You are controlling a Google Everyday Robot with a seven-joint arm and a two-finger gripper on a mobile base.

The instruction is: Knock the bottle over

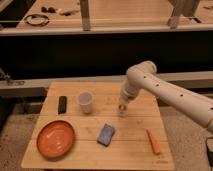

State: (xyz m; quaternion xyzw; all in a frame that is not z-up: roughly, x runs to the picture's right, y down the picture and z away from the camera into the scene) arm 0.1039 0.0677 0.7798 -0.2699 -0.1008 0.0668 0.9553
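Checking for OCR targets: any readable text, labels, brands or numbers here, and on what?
No text can be read.
Bottle, right below the gripper at mid-table: any label too small to read.
White cup, blue packet, orange plate, black block: no markings visible.

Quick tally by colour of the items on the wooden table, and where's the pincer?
Orange: 2 (plate, slim stick)
White or pale: 2 (cup, bottle)
Blue: 1 (pad)
Black: 1 (bar)
Total: 6
The arm's pincer is shut, directly over the bottle's top, mid-table.
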